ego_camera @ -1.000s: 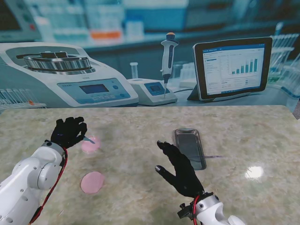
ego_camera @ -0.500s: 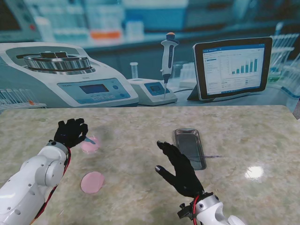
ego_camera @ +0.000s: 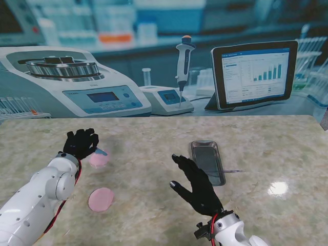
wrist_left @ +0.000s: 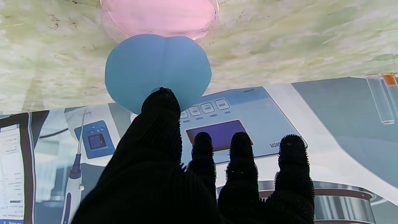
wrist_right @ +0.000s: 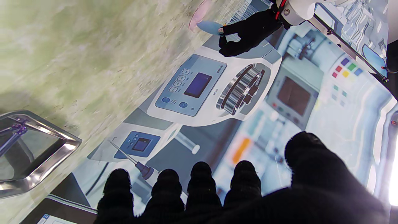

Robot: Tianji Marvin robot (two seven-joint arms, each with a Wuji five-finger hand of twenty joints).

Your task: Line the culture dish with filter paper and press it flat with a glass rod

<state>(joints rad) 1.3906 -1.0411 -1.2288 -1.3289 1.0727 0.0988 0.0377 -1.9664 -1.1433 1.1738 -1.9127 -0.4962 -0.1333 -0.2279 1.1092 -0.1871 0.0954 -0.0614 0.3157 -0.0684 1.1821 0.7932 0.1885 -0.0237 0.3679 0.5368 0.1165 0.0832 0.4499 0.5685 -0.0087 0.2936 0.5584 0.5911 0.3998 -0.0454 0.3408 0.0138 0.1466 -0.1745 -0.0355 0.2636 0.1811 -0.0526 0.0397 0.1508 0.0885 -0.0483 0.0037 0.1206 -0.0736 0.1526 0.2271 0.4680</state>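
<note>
Left: our left hand (ego_camera: 80,144) pinches the blue paper (wrist_left: 158,70) above the far pink dish (ego_camera: 99,159); lining not yet done. Near dish (ego_camera: 101,199) appears empty. Right hand (ego_camera: 197,187) idle, fingers spread. Rod (ego_camera: 231,171) apparently on the tray (ego_camera: 207,162); pressing remains.

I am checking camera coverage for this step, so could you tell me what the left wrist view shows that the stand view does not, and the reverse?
Only the left wrist view shows the blue filter paper clearly as a round sheet pinched at the left hand, its far edge overlapping the pink culture dish.

Only the stand view shows the second pink dish nearer to me, the metal tray with the glass rod lying across it, and the open right hand.

Both show the left hand, the paper and the farther dish on the marble table.
</note>
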